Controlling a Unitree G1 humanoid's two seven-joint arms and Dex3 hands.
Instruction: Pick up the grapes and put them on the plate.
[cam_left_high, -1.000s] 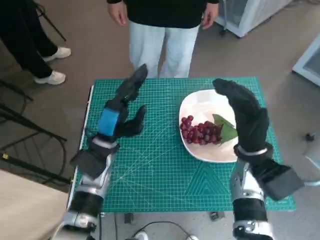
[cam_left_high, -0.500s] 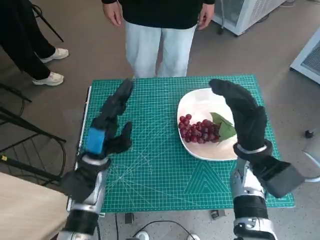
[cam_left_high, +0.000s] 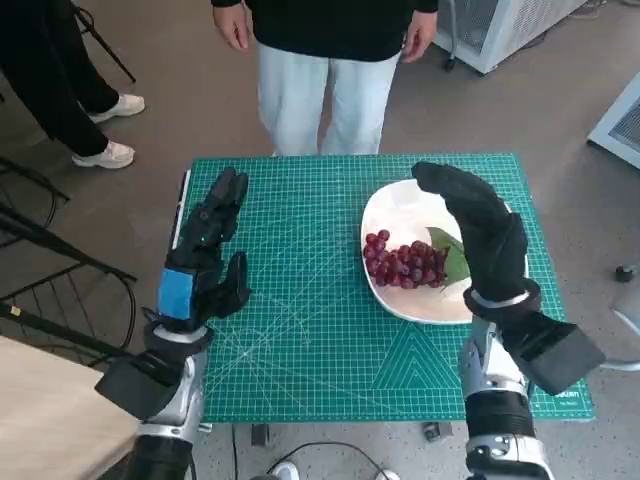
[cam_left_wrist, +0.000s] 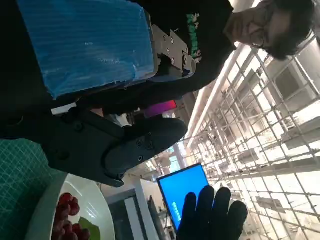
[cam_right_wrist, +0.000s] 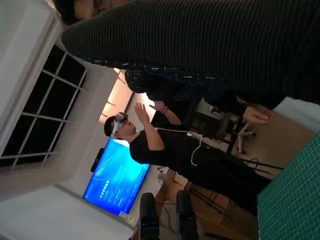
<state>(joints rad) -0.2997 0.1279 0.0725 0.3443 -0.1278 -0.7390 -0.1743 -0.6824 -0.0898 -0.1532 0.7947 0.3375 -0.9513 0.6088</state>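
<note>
On the plate (cam_left_high: 400, 300), grapes (cam_left_high: 403, 266), both hands empty, fingers spread.

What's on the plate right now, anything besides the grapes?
On the white plate lie the red grapes with a green leaf beside them. The right hand hangs over the plate's right side, hiding that part.
</note>
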